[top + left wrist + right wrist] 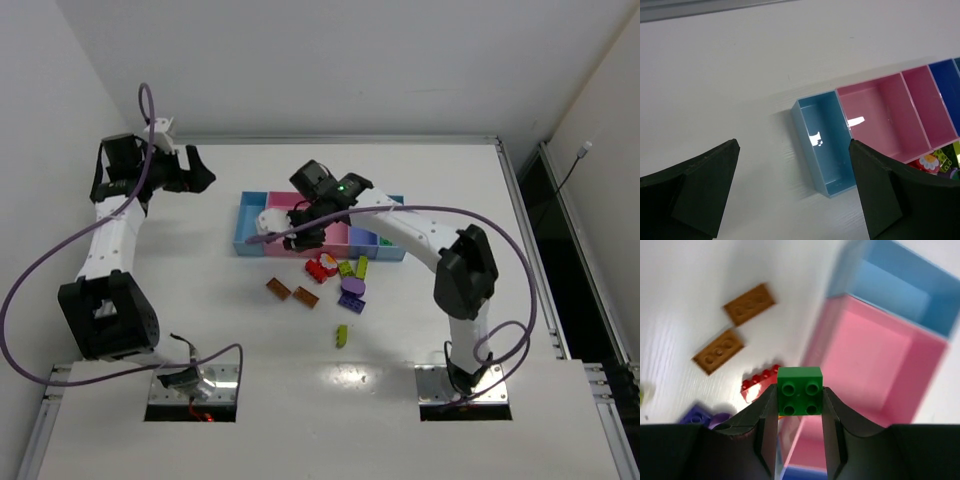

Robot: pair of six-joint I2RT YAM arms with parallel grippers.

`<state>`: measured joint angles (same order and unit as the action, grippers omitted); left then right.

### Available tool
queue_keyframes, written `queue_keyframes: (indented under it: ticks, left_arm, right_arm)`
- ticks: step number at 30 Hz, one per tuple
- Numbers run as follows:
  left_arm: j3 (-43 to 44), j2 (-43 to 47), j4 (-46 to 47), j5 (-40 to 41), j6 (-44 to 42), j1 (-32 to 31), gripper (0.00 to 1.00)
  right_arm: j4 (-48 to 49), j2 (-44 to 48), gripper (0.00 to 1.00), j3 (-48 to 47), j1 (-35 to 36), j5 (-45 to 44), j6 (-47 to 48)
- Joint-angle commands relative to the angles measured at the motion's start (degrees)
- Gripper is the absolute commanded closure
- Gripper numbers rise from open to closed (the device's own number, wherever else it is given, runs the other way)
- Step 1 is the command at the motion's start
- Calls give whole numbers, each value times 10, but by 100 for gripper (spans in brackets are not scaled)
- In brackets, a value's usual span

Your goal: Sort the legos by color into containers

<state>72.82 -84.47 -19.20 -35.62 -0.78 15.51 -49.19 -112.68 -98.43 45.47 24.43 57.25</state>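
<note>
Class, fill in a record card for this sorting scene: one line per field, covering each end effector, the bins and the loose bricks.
Right end effector: shut on a green brick, at the near edge of the pink bin
Left end effector: open, holding nothing, above the table beside the light-blue end bin
Light-blue end bin: empty
Loose on table: two orange plates, a red brick, purple pieces, yellow-green bricks

White arms (108,245), black joints (465,270), looping purple cables (143,100), dark right pincer (800,390)
</note>
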Motion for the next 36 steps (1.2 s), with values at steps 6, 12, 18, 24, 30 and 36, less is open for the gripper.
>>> queue_keyframes:
  ticks: [6, 12, 18, 24, 30, 36]
  left_arm:
    - [38, 30, 29, 193, 52, -92, 0]
    - [92, 12, 0, 244, 109, -130, 0]
    - [134, -19, -39, 187, 102, -136, 0]
    - [154, -40, -56, 217, 77, -165, 0]
    - [160, -40, -67, 259, 46, -201, 0]
    - [184, -46, -95, 245, 17, -206, 0]
  right_arm:
    - [202, 145, 100, 88, -34, -257, -401]
    - [179, 209, 100, 134, -93, -324, -543]
    - [150, 230, 100, 177, -177, -354, -586]
    - [101, 190, 100, 156, -259, -257, -654]
    - [49, 101, 100, 98, -294, -179, -648]
    - [65, 52, 100, 92, -300, -160, -648]
